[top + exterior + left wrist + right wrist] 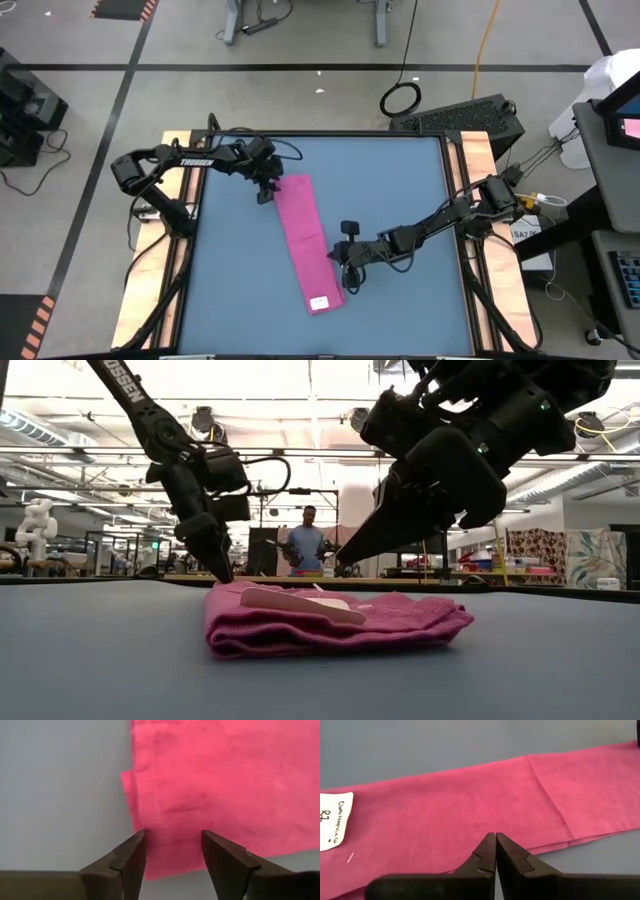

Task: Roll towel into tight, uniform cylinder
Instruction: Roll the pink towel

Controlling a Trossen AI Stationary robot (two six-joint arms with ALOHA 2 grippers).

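The thin magenta-pink towel (305, 240) lies on the blue tabletop (400, 190) folded into 1 long narrow strip, flat and not rolled. The strip runs slantwise near the middle of the table, and a small white tag (319, 303) sits at its near end.

The left gripper (265, 192) is at the far end of the strip, at the corner of the cloth. Its 2 dark fingers (131, 857) stand apart, with pink cloth showing between them, and they hold nothing.

The right gripper (350, 283) is at the long edge of the strip, near the end with the tag. Its 2 fingers (487, 851) are pressed together, tips pointing at the cloth edge, and no cloth is between them.

In the room behind the table a person (306, 547) stands far off.
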